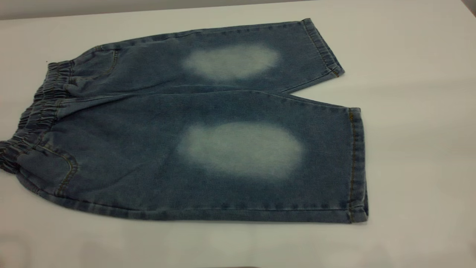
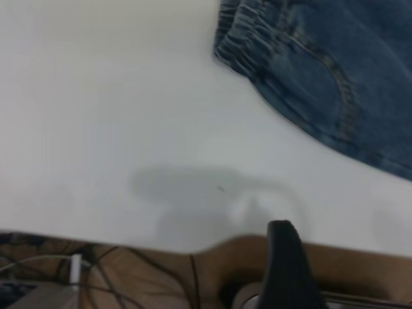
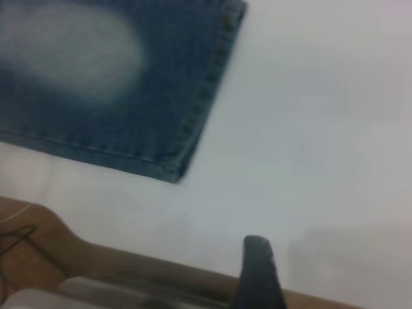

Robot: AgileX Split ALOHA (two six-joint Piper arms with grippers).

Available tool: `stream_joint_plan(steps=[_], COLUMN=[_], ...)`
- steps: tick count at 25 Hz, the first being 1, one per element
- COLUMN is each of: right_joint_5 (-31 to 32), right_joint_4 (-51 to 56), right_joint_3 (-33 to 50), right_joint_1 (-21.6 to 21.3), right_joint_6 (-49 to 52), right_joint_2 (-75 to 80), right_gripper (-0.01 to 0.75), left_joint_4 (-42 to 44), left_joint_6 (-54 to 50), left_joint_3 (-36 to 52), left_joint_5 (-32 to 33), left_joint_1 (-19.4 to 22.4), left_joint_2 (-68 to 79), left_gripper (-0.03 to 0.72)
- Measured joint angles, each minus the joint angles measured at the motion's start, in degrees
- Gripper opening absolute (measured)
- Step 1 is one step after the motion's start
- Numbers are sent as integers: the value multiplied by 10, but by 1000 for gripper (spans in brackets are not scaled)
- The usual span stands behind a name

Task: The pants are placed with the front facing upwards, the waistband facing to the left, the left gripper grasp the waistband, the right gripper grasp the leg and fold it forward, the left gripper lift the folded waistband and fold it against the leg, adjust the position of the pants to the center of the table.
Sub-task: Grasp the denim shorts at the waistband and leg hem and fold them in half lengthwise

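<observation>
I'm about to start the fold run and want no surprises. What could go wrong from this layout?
1. The gathered elastic waistband of the blue denim pants lies ruffled and thick, so the left claw, now back at the table edge, might catch only some layers.
2. The near leg overlaps the far one at the crotch, so the right claw could drag both.
3. The waistband sits near the white table's left side; tugging may shift it off-centre.

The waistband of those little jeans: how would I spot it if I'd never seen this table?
On the white table lie blue denim pants, spread flat. The waistband is their left end: a narrow, dark, gathered ruffle, unlike the flat stitched hems at right.
</observation>
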Motion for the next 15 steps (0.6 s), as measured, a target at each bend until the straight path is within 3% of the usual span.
stream_joint_plan(steps=[5, 15], right_joint_5=[-65, -193], right_joint_4=[90, 284], right_joint_3=[0, -1], right_joint_1=[0, -1], right_joint_6=[-80, -226], right_joint_2=[121, 299], right_gripper=[472, 476], left_joint_4=[28, 40], left_joint_6=[-25, -61], left_joint_3=[-34, -115], left_joint_5=[-64, -161], left_joint_1=[3, 58], left_joint_2=[156, 448], left_gripper=[468, 481])
